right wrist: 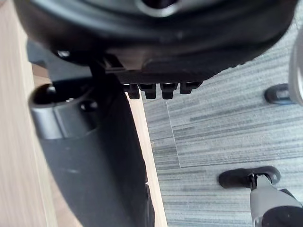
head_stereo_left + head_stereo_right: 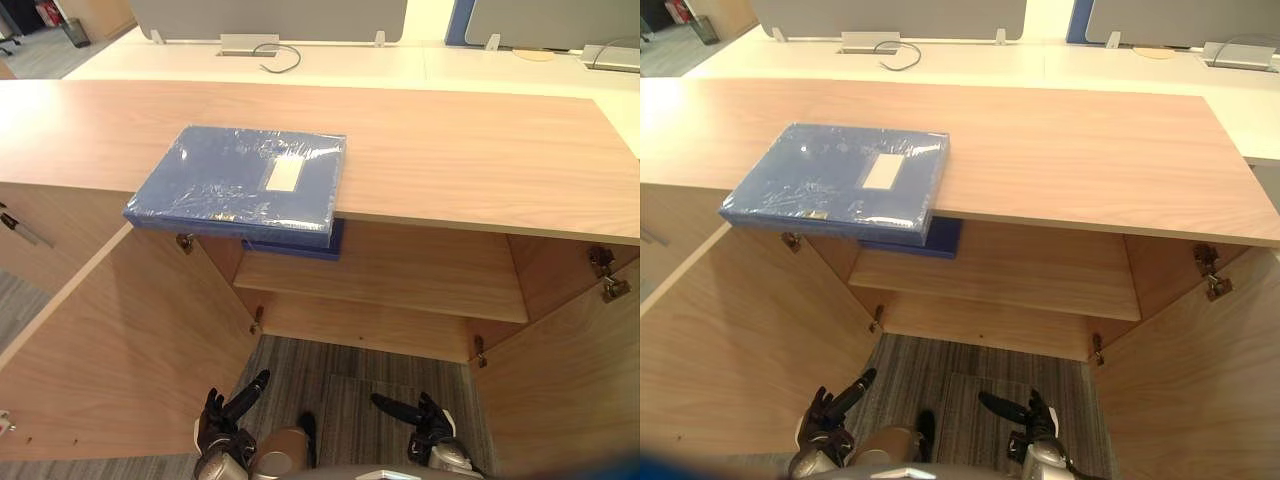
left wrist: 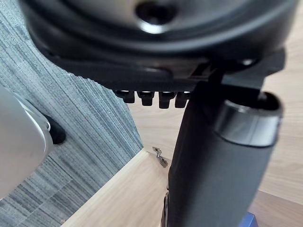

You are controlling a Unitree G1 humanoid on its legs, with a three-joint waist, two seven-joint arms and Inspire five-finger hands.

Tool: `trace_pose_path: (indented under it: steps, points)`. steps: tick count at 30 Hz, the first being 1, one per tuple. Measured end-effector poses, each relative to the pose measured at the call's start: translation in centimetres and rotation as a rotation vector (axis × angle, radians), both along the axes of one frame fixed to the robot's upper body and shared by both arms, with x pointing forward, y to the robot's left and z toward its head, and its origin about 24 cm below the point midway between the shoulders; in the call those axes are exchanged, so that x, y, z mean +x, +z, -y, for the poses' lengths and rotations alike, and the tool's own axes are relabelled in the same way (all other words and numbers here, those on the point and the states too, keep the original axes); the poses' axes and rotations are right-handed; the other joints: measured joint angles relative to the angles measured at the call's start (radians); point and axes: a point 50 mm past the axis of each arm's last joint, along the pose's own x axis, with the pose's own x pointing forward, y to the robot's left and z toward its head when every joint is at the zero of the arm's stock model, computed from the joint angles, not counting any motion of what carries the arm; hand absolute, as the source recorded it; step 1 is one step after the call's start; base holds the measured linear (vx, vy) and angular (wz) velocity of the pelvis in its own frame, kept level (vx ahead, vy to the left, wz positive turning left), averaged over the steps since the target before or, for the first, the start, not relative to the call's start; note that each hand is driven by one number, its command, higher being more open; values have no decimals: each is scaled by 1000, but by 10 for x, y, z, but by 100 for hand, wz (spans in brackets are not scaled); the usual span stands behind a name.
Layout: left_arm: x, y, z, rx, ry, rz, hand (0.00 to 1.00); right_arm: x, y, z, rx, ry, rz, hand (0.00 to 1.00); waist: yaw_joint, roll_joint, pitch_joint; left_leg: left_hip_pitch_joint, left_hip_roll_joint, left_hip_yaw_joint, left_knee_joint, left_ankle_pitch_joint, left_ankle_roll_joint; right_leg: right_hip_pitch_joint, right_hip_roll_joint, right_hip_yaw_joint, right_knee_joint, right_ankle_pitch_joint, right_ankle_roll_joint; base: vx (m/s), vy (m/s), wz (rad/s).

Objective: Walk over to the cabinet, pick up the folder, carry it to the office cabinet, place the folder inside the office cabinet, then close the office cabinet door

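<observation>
Blue folder bears white label

Logged right hand as a dark bulk seen from very close, empty. Noted thumb standing out thick and dark, with fingers as a short row of tips beside it, relaxed. Found pale wooden cabinet door just beside the thumb, its narrow edge running alongside. Recorded grey striped carpet past the fingers.
</observation>
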Motion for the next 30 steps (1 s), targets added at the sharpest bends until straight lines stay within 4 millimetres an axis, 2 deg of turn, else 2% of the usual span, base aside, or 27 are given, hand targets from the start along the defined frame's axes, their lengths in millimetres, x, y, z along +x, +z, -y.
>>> trace_pose_path:
  steps: [1, 2, 3, 4, 5, 6, 7, 8, 9, 10, 11, 14, 16, 17, 19, 22, 27, 30]
  points:
    - [-1, 0, 1, -3, -3, -3, 100, 0, 0, 1, -4, 5, -3, 100, 0, 5, -2, 6, 1, 2, -9, -2, -1, -22, -6, 3, 51, -4, 6, 66, 32, -23]
    - [-6, -2, 3, -12, -7, -20, 100, 3, 2, 7, -27, 23, 9, 100, -3, 19, -1, 30, 6, 3, -30, -3, 1, -119, -30, 13, 270, -8, 14, 65, 35, -16]
    - [-7, -2, 3, -15, -7, -20, 100, 4, 4, 11, -41, 27, 20, 100, -8, 21, 3, 55, 7, -3, -48, -7, 7, -196, -61, 21, 438, 3, 18, 62, 22, -3]
    - [-6, -2, 3, -17, -5, -17, 100, 6, 5, 13, -46, 27, 30, 100, -8, 11, 10, 67, 3, -8, -50, -13, 10, -234, -80, 28, 537, 19, 5, 56, -24, 25]
    - [-6, -2, 2, -22, 4, -16, 100, 2, 5, 14, -49, 24, 27, 100, -6, 1, 7, 73, 0, -26, -44, -27, -3, -275, -104, 24, 578, -30, -13, 69, -40, 41]
    - [-6, -2, 2, -29, 8, -9, 100, 2, 5, 14, -50, 26, 29, 100, -5, -7, 4, 81, 7, -44, -45, -28, -4, -297, -112, 27, 533, -70, -12, 67, -56, 50]
    - [-6, -2, 2, -35, 14, -6, 100, 2, 5, 13, -51, 30, 32, 100, -10, -7, 3, 84, 14, -60, -45, -26, -7, -298, -105, 37, 476, -77, -6, 42, -110, 53]
    - [-5, -2, 1, -54, 31, 10, 100, 1, 5, 11, -50, 44, 32, 100, -12, -16, -3, 83, 19, -80, -45, -27, -18, -291, -90, 73, 327, -67, 5, 35, -198, 53]
    - [-6, -1, -3, -63, 61, 26, 100, -3, 3, 7, -39, 59, 17, 100, -12, -38, -17, 79, 12, -90, -47, -33, -37, -287, -94, 86, 195, 4, 28, 55, -228, 49]
    - [-6, -2, -1, -85, 78, 26, 100, -3, 2, 7, -37, 65, 13, 100, -11, -33, -27, 83, 22, -101, -52, -29, -49, -274, -85, 68, 180, 7, 24, 128, -252, 35]
    - [-10, -4, 3, -121, 95, 27, 100, -9, -2, 10, -40, 66, -18, 100, -5, -11, -70, 84, 55, -110, -95, -5, -68, -269, -50, 48, 125, 23, 8, 148, -204, 19]
    - [-19, -6, 6, -164, 132, 25, 100, -12, -4, 15, -47, 81, -48, 100, -2, 23, -100, 98, 111, -122, -185, 34, -101, -236, 19, 12, 21, 57, -19, 173, -233, 11]
    - [-17, -4, 5, -162, 133, 41, 100, -14, -5, 17, -51, 79, -57, 100, 0, 24, -101, 113, 126, -144, -203, 38, -107, -197, 38, -19, -12, 60, -20, 143, -179, 36]
    - [-15, -1, 3, -153, 127, 54, 100, -14, -5, 17, -51, 78, -61, 100, 1, 15, -98, 125, 130, -147, -208, 41, -112, -171, 44, -40, -28, 60, -20, 119, -127, 44]
    - [-14, 4, 1, -137, 121, 79, 100, -16, -6, 16, -52, 75, -70, 100, 3, 1, -107, 127, 130, -147, -215, 44, -116, -149, 48, -60, -53, 60, -20, 106, -61, 31]
    - [-8, 14, -1, -102, 92, 127, 100, -15, -6, 16, -54, 71, -70, 100, 12, -2, -108, 130, 125, -155, -224, 44, -116, -132, 46, -70, -75, 60, -20, 71, -10, 15]
    - [9, 47, -9, -45, 65, 301, 100, -16, -7, 5, -22, 71, -73, 100, 46, 5, -104, 135, 110, -213, -220, 47, -112, -80, 34, -141, -87, 60, -20, 13, -9, 38]
    - [8, 70, -15, -3, 79, 395, 100, -15, -7, -1, 0, 82, -65, 100, 62, 5, -103, 116, 99, -258, -214, 49, -116, -65, 33, -185, -99, 60, -20, -49, -12, 46]
